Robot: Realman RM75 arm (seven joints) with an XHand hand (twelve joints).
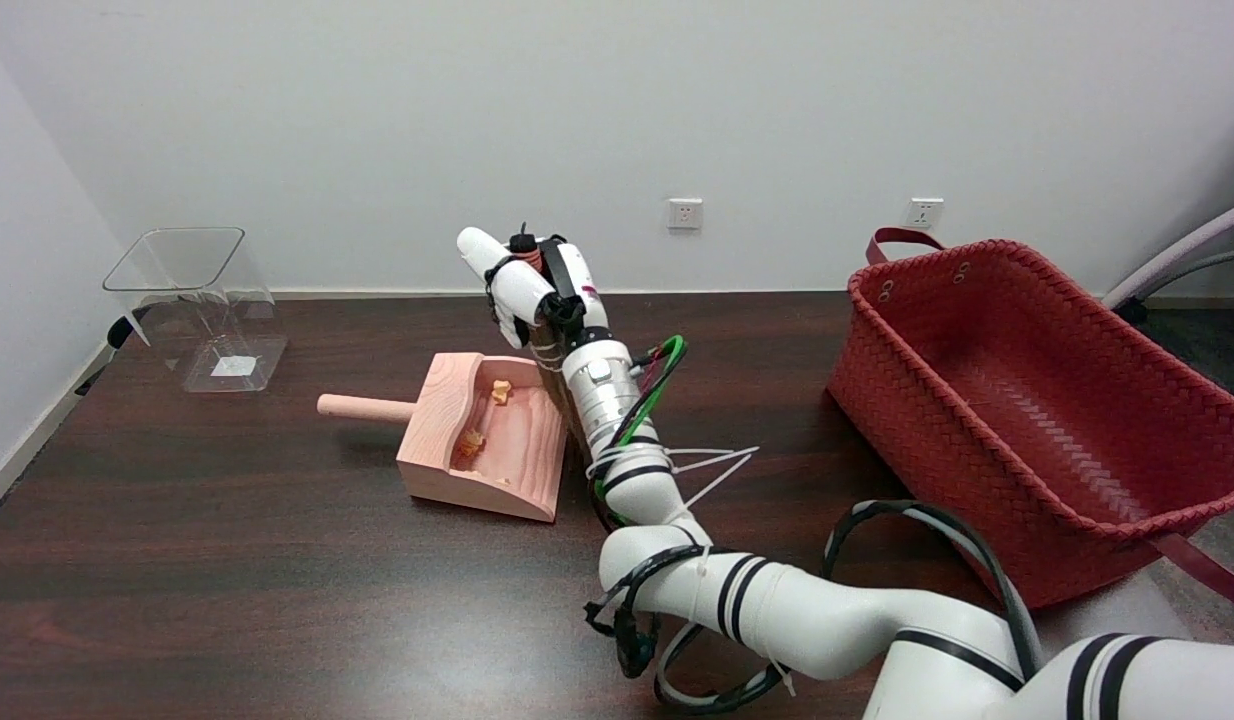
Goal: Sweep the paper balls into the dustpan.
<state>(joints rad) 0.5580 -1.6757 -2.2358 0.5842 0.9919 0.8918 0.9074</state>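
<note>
A pale wooden dustpan point(522, 470) lies on the dark table, its round handle point(362, 406) pointing left and its open mouth facing right. Two small orange-tan paper balls sit inside it, one near the back point(500, 391) and one lower down point(469, 443). My right hand point(529, 283) is raised just above the dustpan's far right corner, its fingers curled around the top of a dark brown brush point(555, 365). The brush stands along the dustpan's right edge and is mostly hidden behind my wrist. No paper balls show on the bare table.
A clear plastic bin point(192, 300) stands at the back left of the table. A large red woven basket point(1027, 400) fills the right side. Loose cables and white ties hang off my forearm point(667, 420) near the dustpan's mouth.
</note>
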